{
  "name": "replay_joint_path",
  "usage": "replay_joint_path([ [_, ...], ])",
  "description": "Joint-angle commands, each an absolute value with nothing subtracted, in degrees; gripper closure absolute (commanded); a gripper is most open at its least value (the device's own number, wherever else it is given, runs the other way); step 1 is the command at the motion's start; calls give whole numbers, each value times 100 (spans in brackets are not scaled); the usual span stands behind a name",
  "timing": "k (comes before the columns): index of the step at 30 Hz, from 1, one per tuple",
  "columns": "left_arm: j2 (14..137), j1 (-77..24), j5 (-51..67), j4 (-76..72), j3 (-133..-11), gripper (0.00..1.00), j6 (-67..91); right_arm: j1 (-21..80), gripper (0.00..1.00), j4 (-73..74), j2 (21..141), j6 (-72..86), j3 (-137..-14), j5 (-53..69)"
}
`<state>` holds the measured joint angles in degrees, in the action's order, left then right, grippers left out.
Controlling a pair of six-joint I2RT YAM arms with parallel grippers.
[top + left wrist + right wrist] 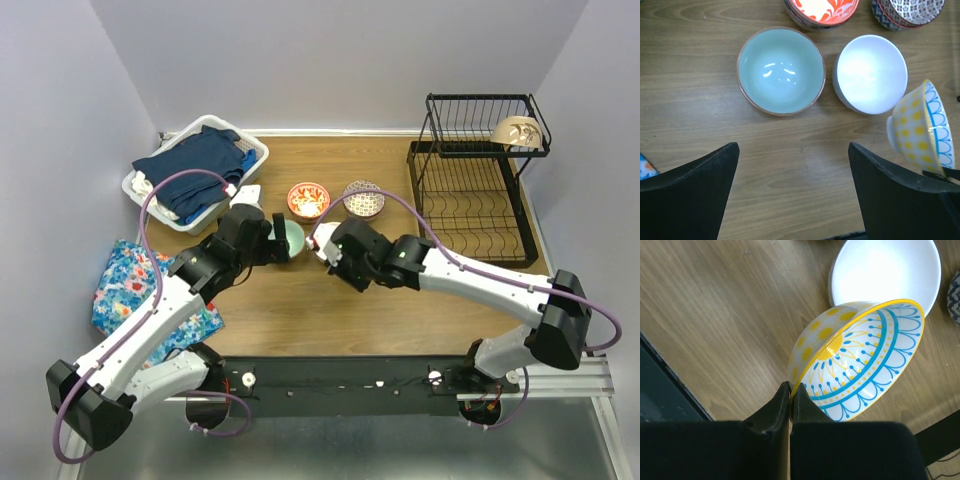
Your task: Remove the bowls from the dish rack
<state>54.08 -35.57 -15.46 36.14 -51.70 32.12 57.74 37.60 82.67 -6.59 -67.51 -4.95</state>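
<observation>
The black dish rack (pixel 478 205) stands at the back right, with a beige bowl (pixel 516 131) on its top tier. My right gripper (pixel 791 387) is shut on the rim of a cream-yellow bowl with blue lines (pixel 860 360), held tilted well above the table beside the white bowl (pixel 885 270). My left gripper (pixel 793 147) is open and empty over bare wood, just short of the mint green bowl (pixel 781 71) and the white bowl (pixel 870 73). The red-orange floral bowl (pixel 308 200) and the dark patterned bowl (pixel 363 198) sit behind them.
A white laundry basket (pixel 262 150) with dark blue clothes stands at the back left. A blue floral cloth (pixel 130 285) lies at the left edge. A black rail (pixel 400 375) runs along the near edge.
</observation>
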Motion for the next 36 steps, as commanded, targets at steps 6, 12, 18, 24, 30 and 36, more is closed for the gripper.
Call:
replay_joint_path([
  [6,6714,-3533,-730,4771,-6651,1,3322,6732,99,3516,8411,-1353,-6917,-1845],
  [12,7435,-3559,-54,5115,-7215,1,3401,7136,99,3559,8692,-1713,-6864,-2399],
  [18,7760,-3840,141,5203,-7462,1,3428,7251,99,3665,8921,-1837,-6908,-2558],
  [24,8138,-4314,79,5186,-7515,1,3419,7348,99,3621,9017,-2004,-6890,-2601],
  [30,8630,-4552,-228,5124,-7523,10,3533,7409,99,3665,9097,-2030,-6943,-2566],
  [36,9088,-4737,-562,5440,-7796,30,3507,7436,99,3727,9176,-2021,-6944,-2619],
])
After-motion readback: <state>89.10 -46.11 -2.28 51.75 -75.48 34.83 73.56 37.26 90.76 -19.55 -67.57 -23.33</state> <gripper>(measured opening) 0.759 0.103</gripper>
